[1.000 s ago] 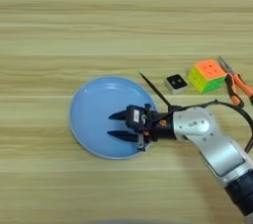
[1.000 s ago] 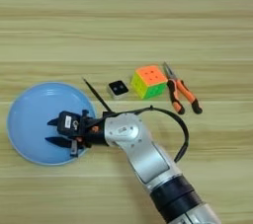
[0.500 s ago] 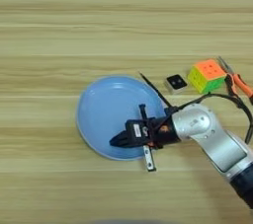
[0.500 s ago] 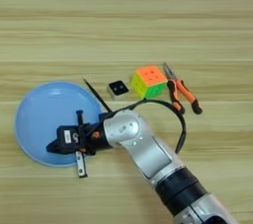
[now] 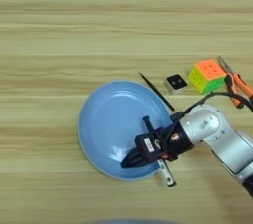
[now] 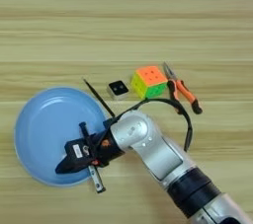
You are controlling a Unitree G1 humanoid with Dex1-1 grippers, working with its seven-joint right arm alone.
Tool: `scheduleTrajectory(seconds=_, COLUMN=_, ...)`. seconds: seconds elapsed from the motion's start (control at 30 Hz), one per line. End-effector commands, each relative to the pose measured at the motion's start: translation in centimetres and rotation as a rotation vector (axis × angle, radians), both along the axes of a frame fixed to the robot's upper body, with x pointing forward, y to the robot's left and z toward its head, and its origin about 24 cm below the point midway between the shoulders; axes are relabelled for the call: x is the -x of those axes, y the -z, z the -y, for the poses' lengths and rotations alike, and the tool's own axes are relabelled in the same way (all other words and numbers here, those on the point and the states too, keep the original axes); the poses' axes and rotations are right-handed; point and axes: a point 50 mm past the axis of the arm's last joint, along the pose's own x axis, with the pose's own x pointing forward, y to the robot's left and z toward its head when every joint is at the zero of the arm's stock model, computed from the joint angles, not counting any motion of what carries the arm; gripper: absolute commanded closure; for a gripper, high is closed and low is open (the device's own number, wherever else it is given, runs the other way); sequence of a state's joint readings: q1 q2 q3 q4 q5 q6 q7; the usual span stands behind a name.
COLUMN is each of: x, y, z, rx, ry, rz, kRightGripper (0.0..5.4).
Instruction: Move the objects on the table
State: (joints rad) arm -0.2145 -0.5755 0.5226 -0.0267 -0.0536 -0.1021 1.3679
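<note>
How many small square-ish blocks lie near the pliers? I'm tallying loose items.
2: a coloured cube just left of the pliers, and a small black-and-white block left of the cube. None seems hidden.

My forearm (image 6: pixel 153 149) looks smooth, satin silver metal. Plate (image 5: pixel 111 124): smooth, matt light-blue. Table (image 5: pixel 74 30): matt, grain-striped wood.

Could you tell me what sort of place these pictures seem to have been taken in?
Probably a lab or test bench for robot handling practice. An unrelated mix lies on a bare wooden table: a blue plate, a colour cube and pliers, while the end effector reaches over the plate.
</note>
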Motion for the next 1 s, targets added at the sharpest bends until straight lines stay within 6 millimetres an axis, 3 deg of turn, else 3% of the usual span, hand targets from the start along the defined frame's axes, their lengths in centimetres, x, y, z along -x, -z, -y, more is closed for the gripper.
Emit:
scheduleTrajectory(seconds=0.03, x=-0.2, y=-1.1, z=0.6, rx=0.015, ry=-0.023, rz=0.032, kRightGripper=5.37)
scheduleTrajectory(seconds=0.63, x=1.4, y=-1.9, z=1.2, rx=0.015, ry=-0.128, rz=-0.050, kRightGripper=5.37)
scheduleTrajectory(seconds=1.0, x=1.1, y=-2.2, z=1.1, rx=-0.014, ry=-0.122, rz=-0.036, kRightGripper=5.37)
